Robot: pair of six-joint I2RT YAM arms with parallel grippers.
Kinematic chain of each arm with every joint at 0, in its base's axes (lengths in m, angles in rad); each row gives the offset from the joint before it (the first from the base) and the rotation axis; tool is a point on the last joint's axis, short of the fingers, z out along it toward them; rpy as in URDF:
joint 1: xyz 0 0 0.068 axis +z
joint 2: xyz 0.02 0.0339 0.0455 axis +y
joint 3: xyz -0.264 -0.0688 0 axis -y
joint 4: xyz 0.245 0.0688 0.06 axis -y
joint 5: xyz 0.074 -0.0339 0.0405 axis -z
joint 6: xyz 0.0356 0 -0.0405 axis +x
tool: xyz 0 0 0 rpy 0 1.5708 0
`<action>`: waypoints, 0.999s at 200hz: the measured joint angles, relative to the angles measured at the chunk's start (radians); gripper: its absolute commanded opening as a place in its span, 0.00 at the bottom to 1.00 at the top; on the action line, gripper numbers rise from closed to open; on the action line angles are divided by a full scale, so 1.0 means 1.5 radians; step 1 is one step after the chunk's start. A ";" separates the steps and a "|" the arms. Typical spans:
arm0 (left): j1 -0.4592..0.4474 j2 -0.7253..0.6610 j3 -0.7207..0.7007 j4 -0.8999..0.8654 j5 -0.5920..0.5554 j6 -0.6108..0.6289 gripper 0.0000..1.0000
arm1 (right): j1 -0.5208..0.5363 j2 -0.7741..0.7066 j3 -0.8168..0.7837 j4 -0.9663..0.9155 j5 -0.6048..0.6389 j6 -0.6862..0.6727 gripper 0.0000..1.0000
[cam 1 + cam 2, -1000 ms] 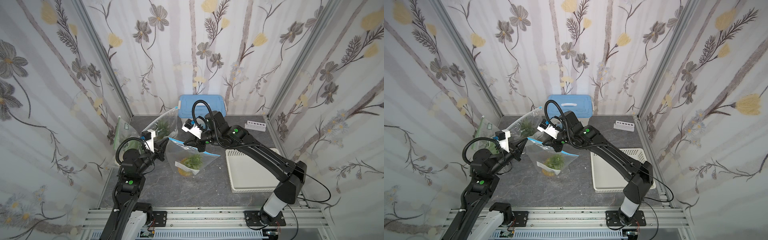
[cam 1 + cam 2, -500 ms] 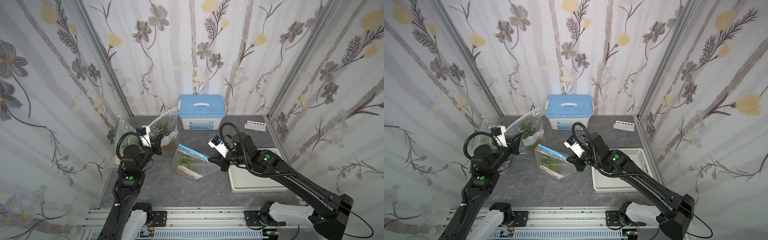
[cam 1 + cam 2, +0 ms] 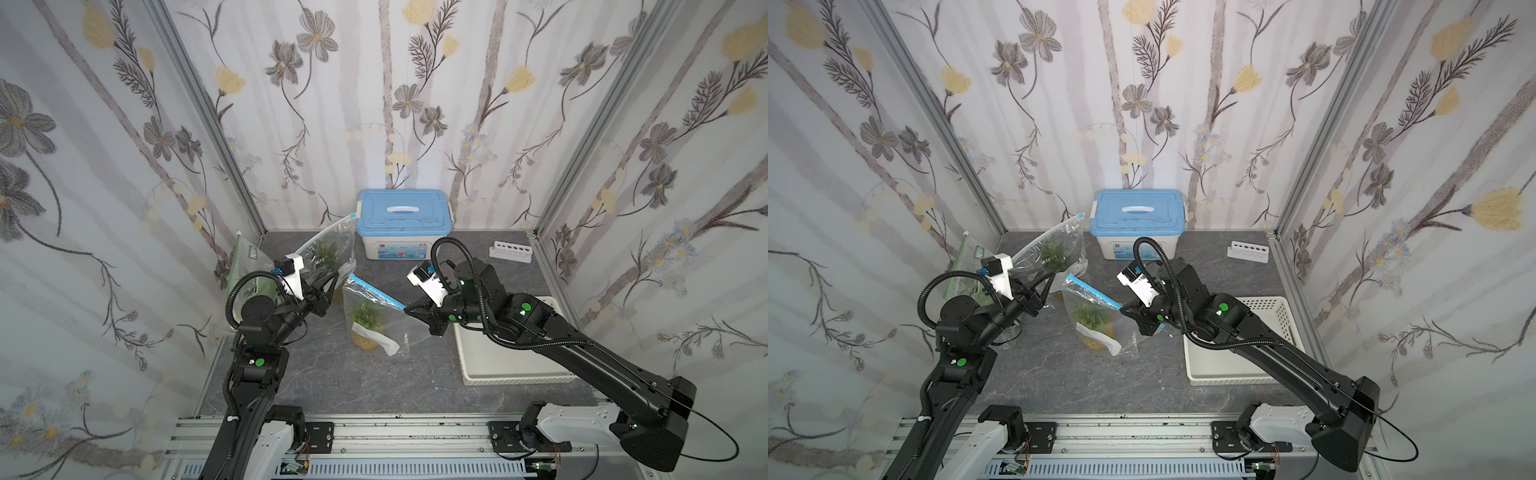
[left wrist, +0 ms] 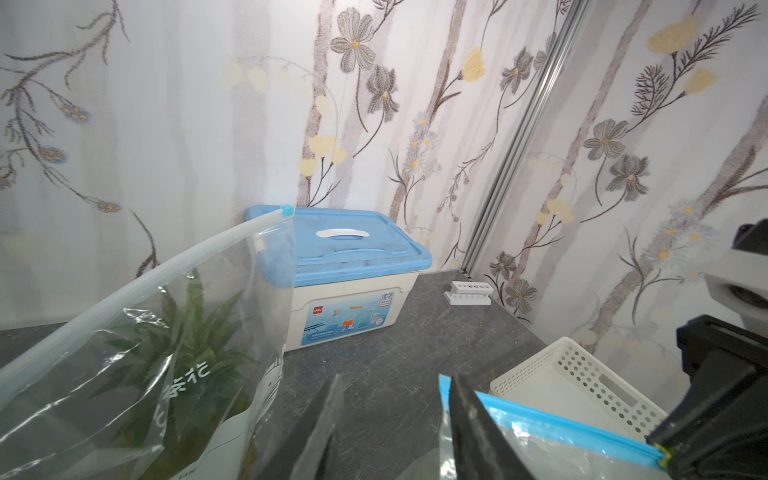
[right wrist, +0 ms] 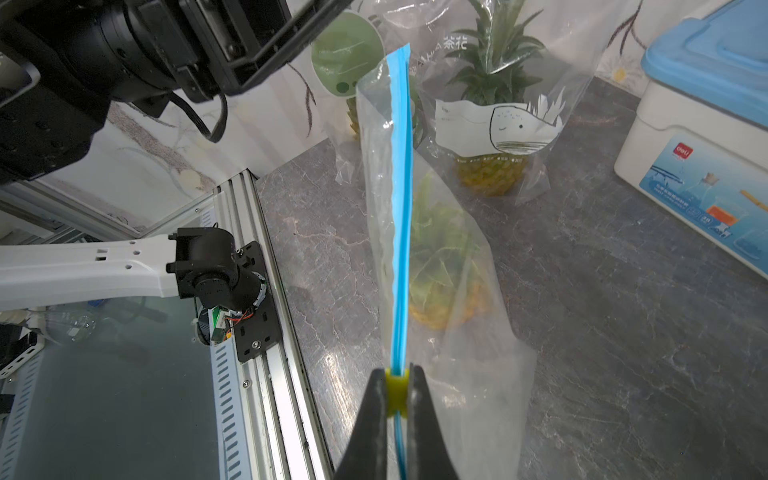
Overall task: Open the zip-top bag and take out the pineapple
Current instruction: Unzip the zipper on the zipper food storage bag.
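The clear zip-top bag (image 3: 376, 328) (image 3: 1100, 328) stands on the grey table at the middle, with the pineapple (image 3: 365, 326) (image 5: 440, 282) inside it. Its blue zip strip (image 3: 376, 291) (image 5: 401, 208) runs along the top. My right gripper (image 3: 409, 309) (image 5: 397, 370) is shut on the yellow slider (image 5: 395, 390) part way along the strip. My left gripper (image 3: 328, 286) (image 4: 397, 378) stands open at the strip's left end, where the bag's corner (image 4: 444, 382) lies beside one finger. I cannot tell whether the zip is parted.
A second clear bag with a pineapple (image 3: 328, 253) (image 5: 494, 124) and a green pouch (image 3: 249, 266) stand at the back left. A blue-lidded box (image 3: 403, 220) sits against the back wall beside a white tube rack (image 3: 511, 251). A white basket (image 3: 498, 357) lies under the right arm.
The right arm swung from the back to the right front, drawing the slider with it. The bag stayed on the table. The left gripper, shut before, has opened beside the bag's corner.
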 measured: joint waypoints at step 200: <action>0.000 0.081 -0.008 0.062 0.030 -0.035 0.62 | 0.022 0.100 0.111 0.013 0.007 -0.073 0.00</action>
